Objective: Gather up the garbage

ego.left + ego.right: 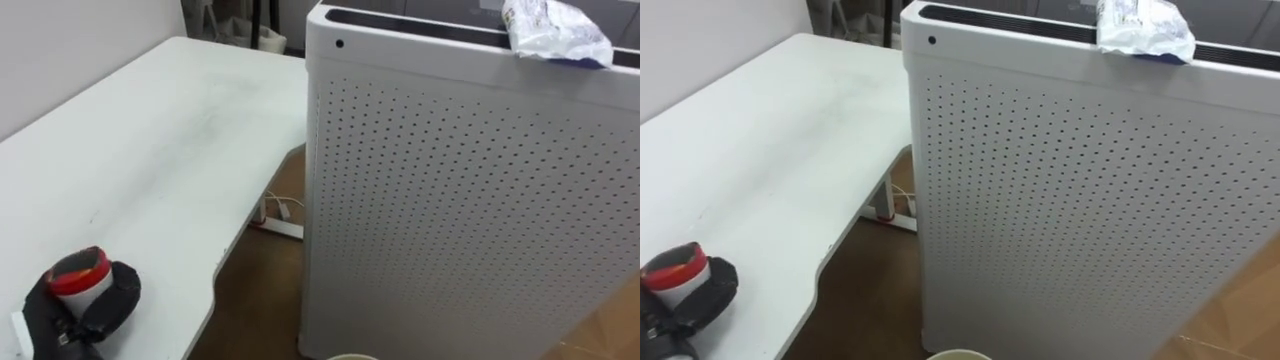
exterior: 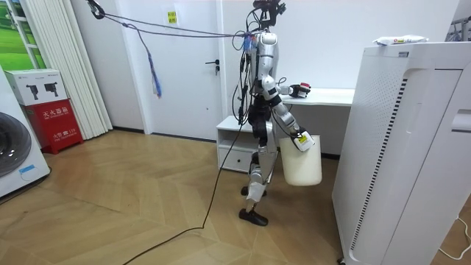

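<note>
glossy crinkled plastic wrapper (image 1: 555, 30) atop matt perforated unit (image 1: 470, 200).

The garbage (image 1: 555, 30) is the red-and-white cup-like container in the left hand. A crumpled white plastic wrapper with some blue and purple print lies flat on the top edge of the tall white perforated unit (image 1: 470, 200), near its far right corner, high above and far to the right of the left hand (image 1: 85, 295), well apart from it. The cream-white bin (image 2: 302, 162) hangs upright from the right hand (image 2: 300, 138), with its mouth open upward.
</note>
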### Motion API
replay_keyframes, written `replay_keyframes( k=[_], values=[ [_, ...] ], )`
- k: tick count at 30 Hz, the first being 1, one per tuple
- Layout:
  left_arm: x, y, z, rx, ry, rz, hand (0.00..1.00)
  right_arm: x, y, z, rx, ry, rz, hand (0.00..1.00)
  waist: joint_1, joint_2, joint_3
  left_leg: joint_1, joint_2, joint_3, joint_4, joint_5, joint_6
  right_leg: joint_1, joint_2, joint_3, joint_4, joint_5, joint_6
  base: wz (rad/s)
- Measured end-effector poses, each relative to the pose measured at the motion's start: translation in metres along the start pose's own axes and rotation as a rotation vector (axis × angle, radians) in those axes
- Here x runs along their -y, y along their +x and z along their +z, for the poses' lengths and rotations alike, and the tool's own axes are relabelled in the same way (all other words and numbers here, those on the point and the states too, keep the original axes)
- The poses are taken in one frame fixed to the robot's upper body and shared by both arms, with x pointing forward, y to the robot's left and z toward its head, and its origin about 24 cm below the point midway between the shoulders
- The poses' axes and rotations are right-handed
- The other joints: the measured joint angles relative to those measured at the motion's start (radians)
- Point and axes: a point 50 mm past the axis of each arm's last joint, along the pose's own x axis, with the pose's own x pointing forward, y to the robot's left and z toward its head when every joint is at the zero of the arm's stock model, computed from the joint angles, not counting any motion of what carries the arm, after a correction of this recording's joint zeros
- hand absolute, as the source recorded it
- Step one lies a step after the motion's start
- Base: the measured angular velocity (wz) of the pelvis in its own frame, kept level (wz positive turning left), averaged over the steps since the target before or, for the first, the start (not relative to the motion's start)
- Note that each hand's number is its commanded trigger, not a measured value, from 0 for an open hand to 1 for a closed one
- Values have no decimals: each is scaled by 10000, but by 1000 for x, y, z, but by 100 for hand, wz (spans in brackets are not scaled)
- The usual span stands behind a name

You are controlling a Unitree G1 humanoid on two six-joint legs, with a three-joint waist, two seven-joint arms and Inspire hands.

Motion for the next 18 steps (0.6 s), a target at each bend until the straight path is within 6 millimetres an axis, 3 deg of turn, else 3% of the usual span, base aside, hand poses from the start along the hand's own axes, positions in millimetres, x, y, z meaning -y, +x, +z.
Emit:
replay_keyframes(
  k=[10, 16, 18],
  values=[
    [11, 2, 9, 198, 3, -884, 100, -2, 1, 5, 187, -272, 42, 100, -64, -4, -20, -505, 1, 80, 178, 45, 52, -395, -29, 6, 33, 76, 7, 2],
    [51, -20, 15, 245, -142, -3757, 100, -3, 5, 14, 419, -338, 88, 100, -113, 130, 4, -1164, 2, 66, 462, 55, 66, -869, -28, -67, 30, 247, 2, 2],
    [64, -29, 16, 184, -93, -4958, 100, -2, 7, 19, 503, -431, 109, 100, -325, 283, 73, -1265, 6, 76, 477, 70, 90, -958, -29, -74, 31, 277, -6, 0]
  ],
)
